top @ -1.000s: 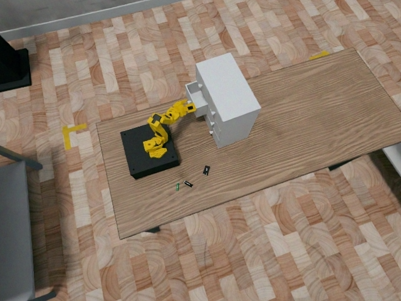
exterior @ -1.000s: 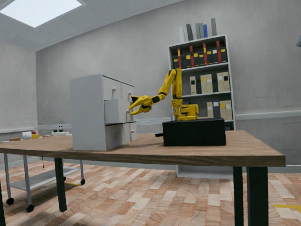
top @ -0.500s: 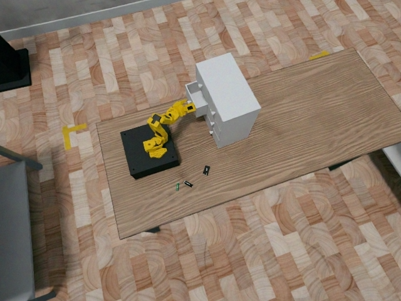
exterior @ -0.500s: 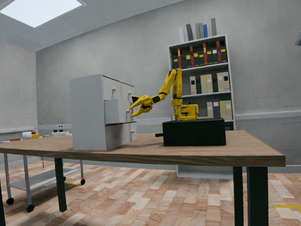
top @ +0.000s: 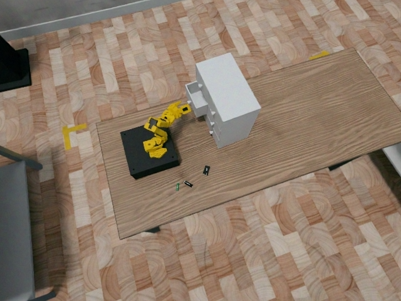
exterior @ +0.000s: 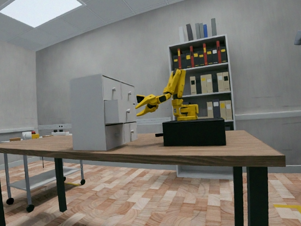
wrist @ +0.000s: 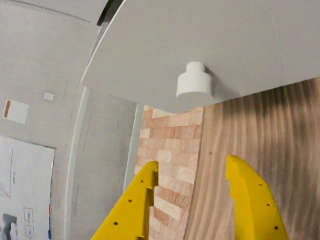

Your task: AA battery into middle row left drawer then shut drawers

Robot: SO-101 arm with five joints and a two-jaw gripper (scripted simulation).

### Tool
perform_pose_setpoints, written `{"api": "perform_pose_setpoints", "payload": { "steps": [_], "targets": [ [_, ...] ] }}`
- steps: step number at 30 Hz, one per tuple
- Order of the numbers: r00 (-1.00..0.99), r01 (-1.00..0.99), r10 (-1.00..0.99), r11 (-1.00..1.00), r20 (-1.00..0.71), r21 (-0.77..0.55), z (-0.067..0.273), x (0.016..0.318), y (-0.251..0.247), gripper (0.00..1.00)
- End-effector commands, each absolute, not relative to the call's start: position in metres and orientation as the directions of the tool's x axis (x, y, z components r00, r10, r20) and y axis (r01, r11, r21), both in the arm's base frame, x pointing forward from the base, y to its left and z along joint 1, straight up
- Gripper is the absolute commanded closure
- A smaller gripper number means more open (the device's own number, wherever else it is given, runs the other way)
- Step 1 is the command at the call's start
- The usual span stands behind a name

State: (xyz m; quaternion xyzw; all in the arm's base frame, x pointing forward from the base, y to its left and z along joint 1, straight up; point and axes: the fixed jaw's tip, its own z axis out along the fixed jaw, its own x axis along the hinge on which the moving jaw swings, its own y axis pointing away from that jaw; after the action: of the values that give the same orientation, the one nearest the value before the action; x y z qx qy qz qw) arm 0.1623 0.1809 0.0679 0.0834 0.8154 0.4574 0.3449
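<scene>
With the middle-row left drawer [top: 196, 95] pulled out of the chest [top: 226, 93], the claw [exterior: 140, 105] hangs released and empty just off its knob [wrist: 194, 80], while the AA battery [top: 177, 186] lies on the table [top: 291, 129] at the arm's 5 o'clock, unpicked, drawer unshut.

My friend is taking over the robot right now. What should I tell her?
Gripper: open, holding nothing, just off the knob of the middle-row left drawer.
That drawer of the chest is pulled out; the other drawers look shut.
Three small things lie on the table near the base; the green one may be the AA battery, too small to be sure.
Left: fetch the battery, drop it in, shut the drawer.
</scene>
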Motion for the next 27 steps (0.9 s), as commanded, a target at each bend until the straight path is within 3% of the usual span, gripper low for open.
{"api": "perform_pose_setpoints", "payload": {
  "steps": [1, 16, 27],
  "targets": [
    [-0.760, -0.195, 0.434, 0.559, -0.484, 0.806, 0.069, 0.152, 0.180, 0.79],
    [-0.771, -0.213, 0.411, 0.553, -0.486, 0.806, 0.068, 0.142, 0.178, 0.79],
    [-0.763, -0.309, 0.219, 0.703, -0.608, 0.641, 0.055, 0.139, 0.174, 0.79]
  ]
}}
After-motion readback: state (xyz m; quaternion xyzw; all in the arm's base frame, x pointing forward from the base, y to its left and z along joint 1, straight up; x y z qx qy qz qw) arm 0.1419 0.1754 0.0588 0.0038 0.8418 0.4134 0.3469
